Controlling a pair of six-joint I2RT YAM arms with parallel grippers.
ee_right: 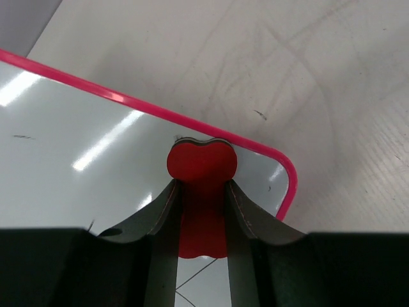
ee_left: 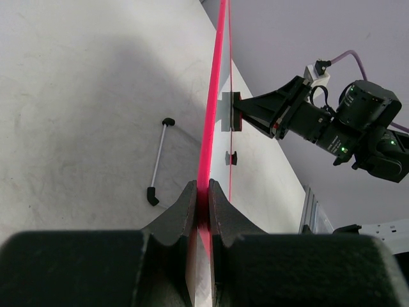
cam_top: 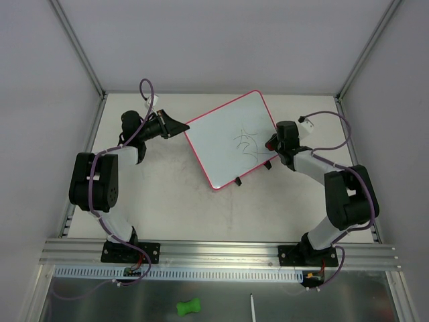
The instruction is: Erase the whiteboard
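The whiteboard (cam_top: 221, 144), white with a pink-red frame, lies slanted at the table's middle and carries dark scribbles (cam_top: 247, 143). My left gripper (cam_top: 182, 127) is shut on the board's left edge; the left wrist view shows its jaws pinching the pink frame (ee_left: 214, 96) edge-on at my left gripper (ee_left: 202, 192). My right gripper (cam_top: 271, 143) is shut on a red eraser (ee_right: 201, 163). The eraser rests on the board (ee_right: 77, 160) close to a rounded corner, with my right gripper (ee_right: 202, 185) behind it. Thin marker lines (ee_right: 198, 278) show beneath the fingers.
A thin white rod with black ends (ee_left: 158, 160) is part of the stand behind the board. Two small black clips (cam_top: 239, 181) sit on the board's near edge. Below the aluminium rail (cam_top: 214, 251), a green bone-shaped object (cam_top: 189, 307) and a white stick (cam_top: 253, 307) lie.
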